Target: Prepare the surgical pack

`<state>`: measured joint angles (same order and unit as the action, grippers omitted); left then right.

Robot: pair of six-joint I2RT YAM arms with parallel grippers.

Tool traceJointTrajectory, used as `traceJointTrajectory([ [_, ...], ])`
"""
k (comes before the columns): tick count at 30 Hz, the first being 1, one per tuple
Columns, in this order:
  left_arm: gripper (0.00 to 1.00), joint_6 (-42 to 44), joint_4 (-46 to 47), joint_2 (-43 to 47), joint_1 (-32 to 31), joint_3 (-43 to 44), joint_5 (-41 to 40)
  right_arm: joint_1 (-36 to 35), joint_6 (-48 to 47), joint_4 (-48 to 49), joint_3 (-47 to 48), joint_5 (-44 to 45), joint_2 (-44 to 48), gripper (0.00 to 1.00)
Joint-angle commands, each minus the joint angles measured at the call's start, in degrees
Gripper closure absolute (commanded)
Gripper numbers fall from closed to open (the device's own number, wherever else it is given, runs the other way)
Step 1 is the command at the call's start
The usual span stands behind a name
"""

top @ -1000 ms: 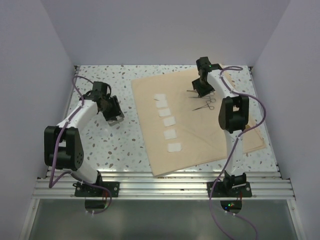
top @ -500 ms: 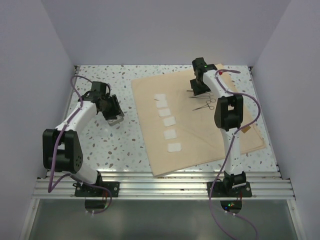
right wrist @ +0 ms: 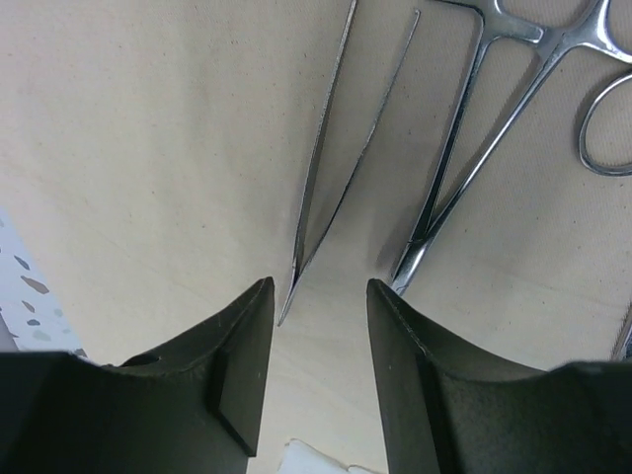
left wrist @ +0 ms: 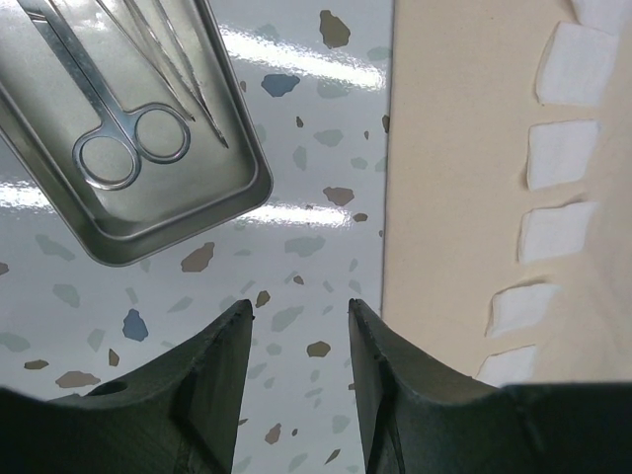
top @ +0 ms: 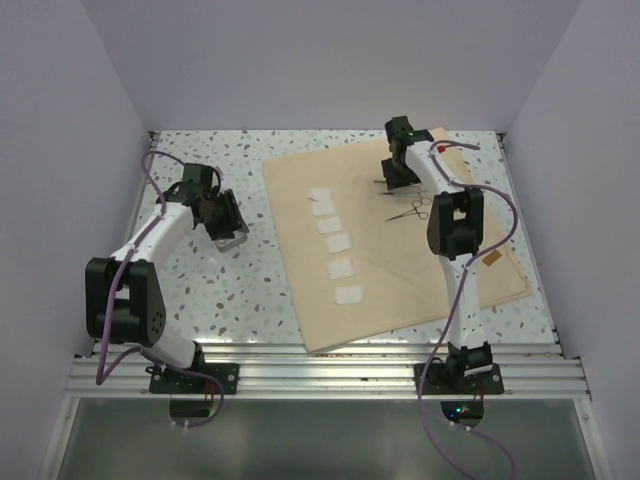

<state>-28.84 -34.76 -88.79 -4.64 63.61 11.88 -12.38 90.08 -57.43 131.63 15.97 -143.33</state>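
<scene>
- My right gripper (right wrist: 318, 286) hangs open over the tweezers (right wrist: 322, 138) on the cloth (right wrist: 148, 128), ready to pinch them.
- My left gripper (left wrist: 299, 311) is open and empty by the tin (left wrist: 178, 212).

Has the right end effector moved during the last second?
Yes. In the top view the right end effector has turned slightly and lowered a little, while the ring-handled forceps on the tan cloth stayed put.
</scene>
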Motion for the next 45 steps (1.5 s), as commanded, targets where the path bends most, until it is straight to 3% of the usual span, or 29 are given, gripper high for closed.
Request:
traceJointTrajectory([
  [1, 0.52, 1.42, 2.16, -0.24, -0.01, -0.60, 0.95, 0.95, 1.50, 0.48, 2.40, 2.67, -0.46, 0.54],
  [18, 0.52, 1.94, 2.24, -2.35, -0.01, 0.81, 1.48, 2.27, 3.87, 0.30, 4.25, 0.21, -4.24, 0.59],
  [30, 0.52, 1.60, 2.24, -2.35, -0.01, 0.90, 1.92, 2.54, 3.43, 1.53, 3.72, -0.94, -3.80, 0.82],
  [33, 0.52, 1.51, 1.80, -2.17, -0.01, 1.16, 1.92, 2.89, 2.64, 2.23, 3.81, -1.29, -2.67, 0.95],
  [35, 0.52, 1.24, 1.63, -2.00, -0.01, 1.42, 2.01, 2.89, 1.24, 3.11, 4.42, -1.55, -1.96, 1.00],
  [41, 0.49, 1.24, 4.26, 0.46, -0.01, 0.72, 7.69, 2.63, -7.01, 6.52, 4.08, -4.97, 3.30, 1.00],
  [45, 0.43, 0.54, 11.46, 3.62, -0.10, -2.26, 17.89, 1.84, -24.80, 11.89, -1.71, -11.82, 9.98, 1.00],
])
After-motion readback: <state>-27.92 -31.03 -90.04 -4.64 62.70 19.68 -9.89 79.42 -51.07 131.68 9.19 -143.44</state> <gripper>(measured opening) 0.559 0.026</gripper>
